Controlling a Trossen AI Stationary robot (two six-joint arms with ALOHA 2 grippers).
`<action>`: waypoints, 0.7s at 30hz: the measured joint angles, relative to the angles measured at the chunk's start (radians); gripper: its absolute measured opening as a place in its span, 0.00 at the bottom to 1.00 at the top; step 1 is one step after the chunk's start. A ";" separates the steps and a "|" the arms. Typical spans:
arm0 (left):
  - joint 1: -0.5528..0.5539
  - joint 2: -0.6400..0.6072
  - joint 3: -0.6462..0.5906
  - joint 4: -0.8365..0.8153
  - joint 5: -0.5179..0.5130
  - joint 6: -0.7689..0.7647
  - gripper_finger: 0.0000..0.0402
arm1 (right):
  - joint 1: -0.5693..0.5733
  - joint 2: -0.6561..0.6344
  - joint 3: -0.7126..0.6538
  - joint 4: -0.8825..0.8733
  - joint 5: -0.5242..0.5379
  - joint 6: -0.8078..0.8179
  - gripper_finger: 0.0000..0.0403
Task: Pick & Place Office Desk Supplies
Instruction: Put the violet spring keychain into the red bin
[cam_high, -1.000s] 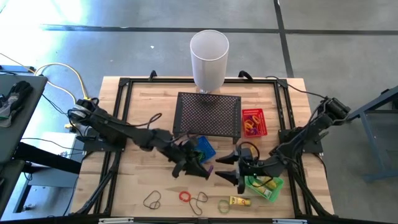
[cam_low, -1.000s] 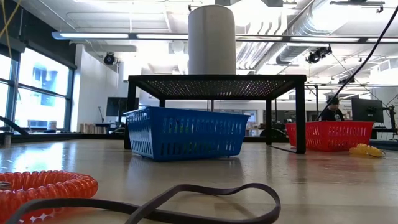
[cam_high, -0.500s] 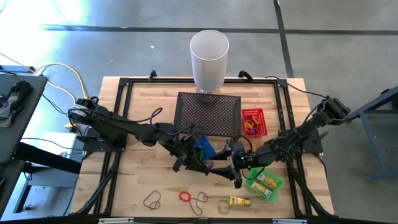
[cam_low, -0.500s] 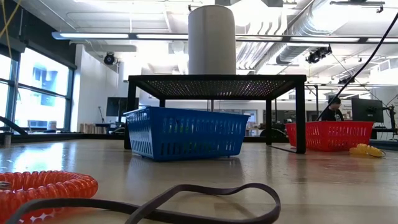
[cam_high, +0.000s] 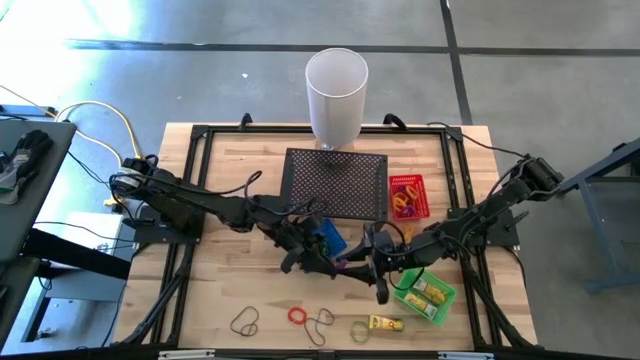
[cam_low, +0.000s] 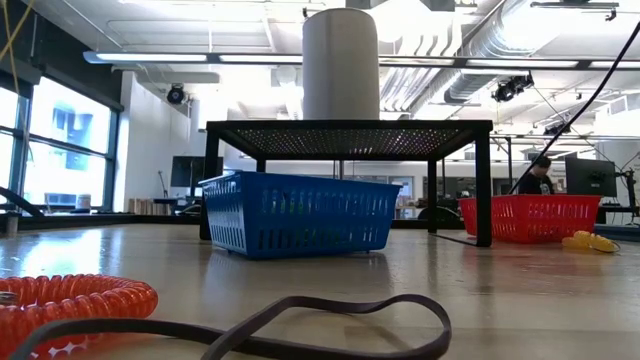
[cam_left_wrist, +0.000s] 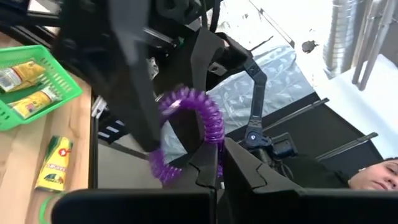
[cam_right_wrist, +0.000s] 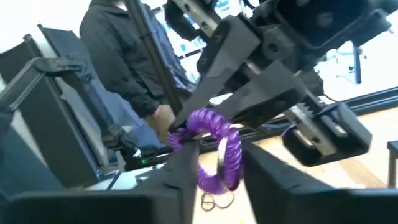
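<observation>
Purple coil (cam_left_wrist: 189, 134) clamped in left gripper (cam_high: 335, 266) jaws; right gripper (cam_high: 362, 268) jaws around it, contact unclear.

Purple coiled loop (cam_left_wrist: 189, 134): centre of frame, pinched at its lower end between the left gripper (cam_left_wrist: 219, 167) fingers, which stand shut at bottom centre. Right gripper finger (cam_left_wrist: 134, 81): dark, slanting down from the upper left, passing through the loop. Green basket (cam_left_wrist: 59, 84): left edge, holding yellow packets (cam_left_wrist: 22, 71). Another yellow packet (cam_left_wrist: 53, 165): lower left, lying flat on the wooden table (cam_left_wrist: 78, 155). A person: lower right corner, partly shown.
</observation>
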 joint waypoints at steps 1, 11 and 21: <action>0.002 0.000 0.000 -0.001 0.000 0.003 0.00 | -0.001 0.000 0.000 -0.002 -0.013 0.000 0.23; 0.000 0.000 0.000 -0.019 -0.005 0.051 0.05 | -0.006 0.000 0.000 -0.031 -0.023 0.001 0.03; -0.021 0.000 0.000 -0.084 -0.069 0.107 0.27 | 0.020 0.000 0.000 -0.113 -0.070 0.063 0.02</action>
